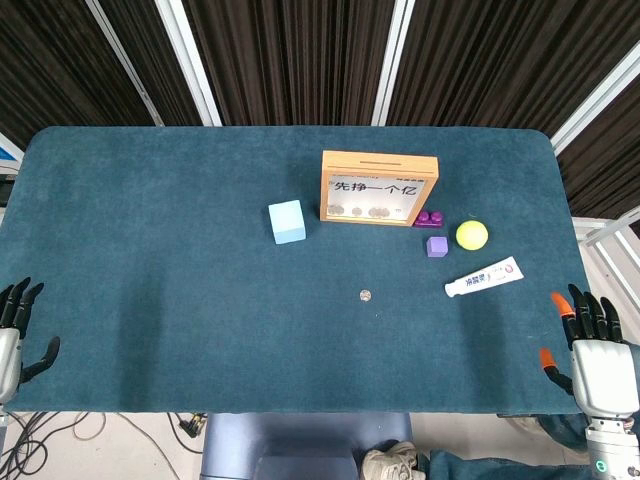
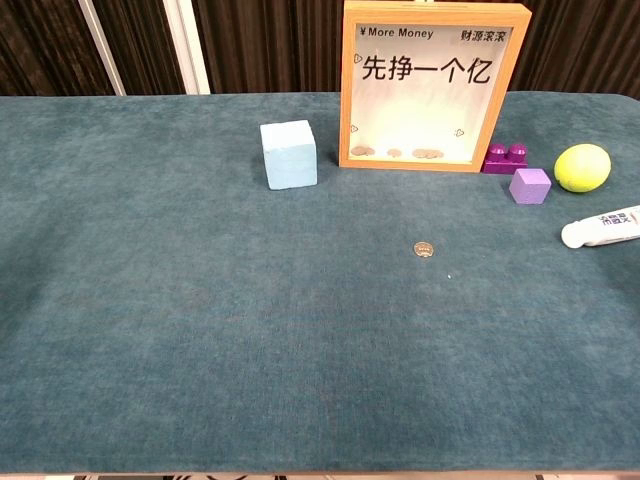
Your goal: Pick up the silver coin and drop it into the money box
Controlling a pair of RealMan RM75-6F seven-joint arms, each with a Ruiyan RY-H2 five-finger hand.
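A small silver coin [image 1: 366, 295] [image 2: 424, 249] lies flat on the teal table, in front of the money box. The money box [image 1: 379, 188] [image 2: 434, 86] is a wooden frame with a clear front, Chinese lettering and several coins inside; it stands upright at the back centre. My left hand [image 1: 15, 335] hovers at the table's near left corner, fingers spread, holding nothing. My right hand [image 1: 590, 345] is at the near right corner, fingers apart and empty. Neither hand shows in the chest view. Both hands are far from the coin.
A light blue cube [image 1: 287, 221] [image 2: 289, 154] stands left of the money box. To its right are a purple brick [image 1: 429, 217] [image 2: 507, 158], a lilac cube [image 1: 437, 246] [image 2: 529, 186], a yellow ball [image 1: 472, 235] [image 2: 582, 167] and a white tube [image 1: 484, 277] [image 2: 602, 227].
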